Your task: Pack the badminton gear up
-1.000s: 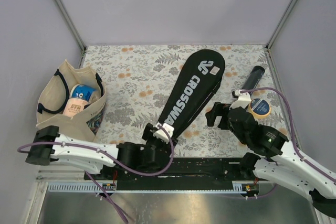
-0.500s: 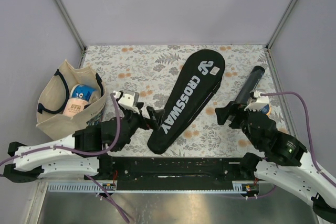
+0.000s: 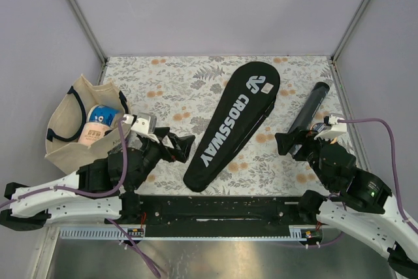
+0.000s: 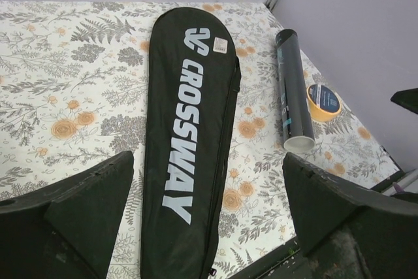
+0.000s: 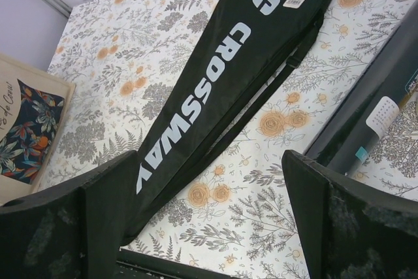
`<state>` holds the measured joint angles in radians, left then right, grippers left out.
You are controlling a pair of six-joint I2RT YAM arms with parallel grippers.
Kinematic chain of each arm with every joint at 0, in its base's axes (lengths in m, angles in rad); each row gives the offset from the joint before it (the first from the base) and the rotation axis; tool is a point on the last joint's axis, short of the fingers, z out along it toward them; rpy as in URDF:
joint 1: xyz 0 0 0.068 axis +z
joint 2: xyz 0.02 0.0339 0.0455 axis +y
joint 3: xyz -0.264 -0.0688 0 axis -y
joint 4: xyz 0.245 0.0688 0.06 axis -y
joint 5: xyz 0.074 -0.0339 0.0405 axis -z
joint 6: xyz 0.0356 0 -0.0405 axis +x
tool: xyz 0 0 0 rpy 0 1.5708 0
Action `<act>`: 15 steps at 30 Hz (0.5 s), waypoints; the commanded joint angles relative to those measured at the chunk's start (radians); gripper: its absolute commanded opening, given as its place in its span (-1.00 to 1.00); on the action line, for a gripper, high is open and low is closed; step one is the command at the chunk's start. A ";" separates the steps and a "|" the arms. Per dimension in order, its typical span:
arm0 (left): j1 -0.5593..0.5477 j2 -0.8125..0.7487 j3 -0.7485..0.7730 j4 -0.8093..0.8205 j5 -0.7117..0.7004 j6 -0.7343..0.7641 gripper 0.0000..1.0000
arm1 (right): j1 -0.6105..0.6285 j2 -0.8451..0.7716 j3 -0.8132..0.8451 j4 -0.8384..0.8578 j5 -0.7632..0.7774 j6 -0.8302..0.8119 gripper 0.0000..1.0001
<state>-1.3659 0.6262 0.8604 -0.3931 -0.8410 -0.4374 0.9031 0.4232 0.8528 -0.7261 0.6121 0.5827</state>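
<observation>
1. The left gripper [image 3: 177,144] is hovering over the near-left part of the desk [image 3: 170,83]. Its claw is spread wide with nothing between the fingers, and it is facing the cover [image 3: 232,122], probably to line up on it.
2. The right gripper [image 3: 289,143] is hanging near the right edge, its claw also gaping and empty, just beside the near end of the tube [image 3: 309,108].
3. The cover is lying flat on a diagonal, with its broad rounded head toward the far edge and its narrow end toward the middle of the near edge. It is sitting between the two arms, so either one can probably reach it.
4. It is showing as soft, matte black fabric with white "CROSSWAY" lettering, a seam running along one side, and a small white tag [image 4: 220,45] by the logo.
5. The tube is resting on its side along the right edge, pointing at the far-right corner. It is a rigid, smooth black cylinder with a pale rim at its near end; whether that end is capped is unclear.
6. A round tape roll [image 4: 323,100] is lying just beside the tube, and a slumping beige tote bag [image 3: 72,129] is sitting at the left edge.
7. No racquets or shuttlecocks are showing; whether they are already inside the cover and tube cannot be told.
</observation>
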 commanded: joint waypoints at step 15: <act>0.004 0.001 -0.018 0.040 0.010 0.009 0.98 | 0.003 0.020 0.034 -0.044 0.054 0.031 0.99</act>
<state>-1.3651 0.6300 0.8478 -0.3878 -0.8402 -0.4351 0.9031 0.4332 0.8528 -0.7532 0.6186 0.5999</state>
